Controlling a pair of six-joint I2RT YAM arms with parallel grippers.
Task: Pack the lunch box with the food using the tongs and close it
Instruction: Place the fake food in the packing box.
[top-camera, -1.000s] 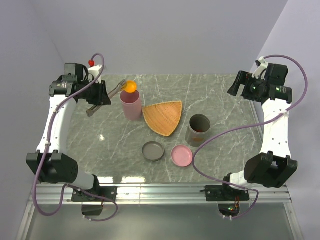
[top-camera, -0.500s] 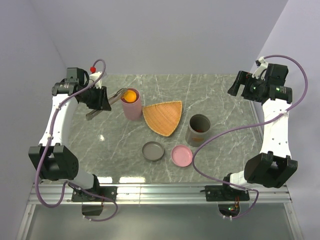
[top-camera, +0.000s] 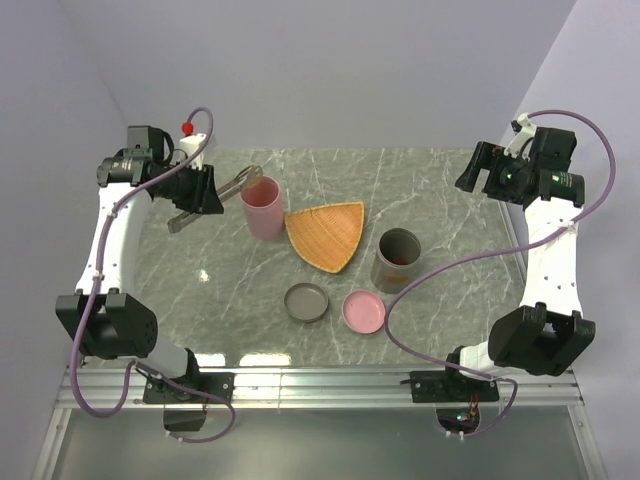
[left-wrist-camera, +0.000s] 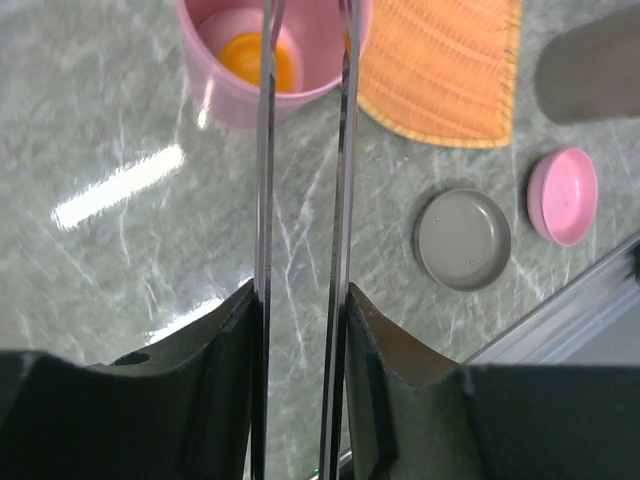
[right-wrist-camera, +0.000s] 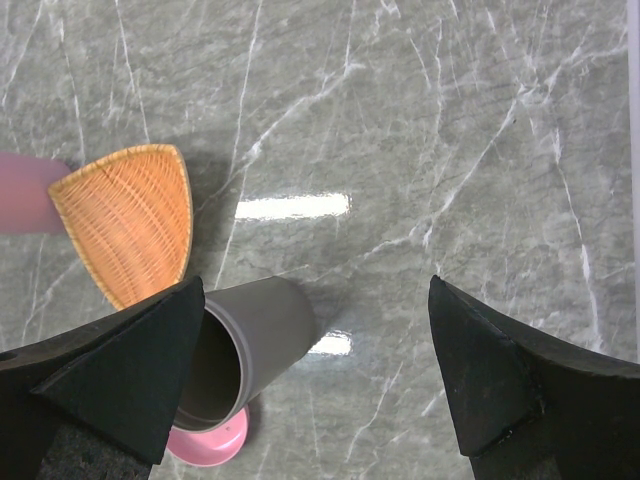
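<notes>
My left tool (left-wrist-camera: 300, 292) is part closed, gripping the tongs (left-wrist-camera: 343, 150), whose tips reach over the rim of the pink cup (left-wrist-camera: 235, 100), at 9 o'clock of the plate (top-camera: 328, 233). Only its wrist view shows the orange food (left-wrist-camera: 260, 60) inside. My right tool (right-wrist-camera: 318, 290) gapes wide, holding nothing, high above the tabletop (top-camera: 440, 200) at its 2 o'clock corner

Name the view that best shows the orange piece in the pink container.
Left wrist: it looks into the pink container, orange piece lying at the bottom. Top external shows only the container, no piece; right wrist only its blurred side.
</notes>
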